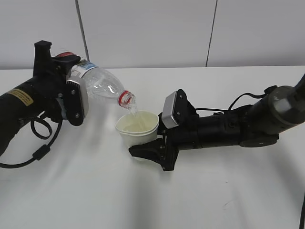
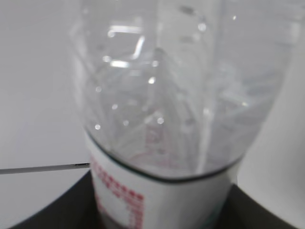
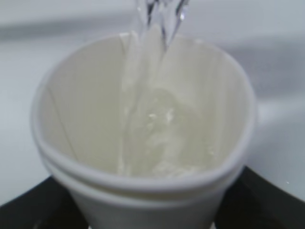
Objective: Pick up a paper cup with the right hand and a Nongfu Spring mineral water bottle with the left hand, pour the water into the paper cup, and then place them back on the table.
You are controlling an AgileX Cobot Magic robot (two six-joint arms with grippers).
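While water streams, clear bottle (image 1: 97,81) tipped, clamped in left end effector (image 1: 71,98), right end effector (image 1: 150,151) gripping white cup (image 1: 137,129).

Both arms are matte black. The left hand (image 1: 66,102) carries a yellow sticker at nine o'clock on its forearm, a silver-grey wrist block and looping black cables. The right hand (image 1: 147,152) has a silver-grey block, a cylindrical forearm and cables trailing toward three o'clock.

Water stream (image 3: 152,28) falls into the paper cup (image 3: 143,143) held between black fingers (image 3: 267,200).
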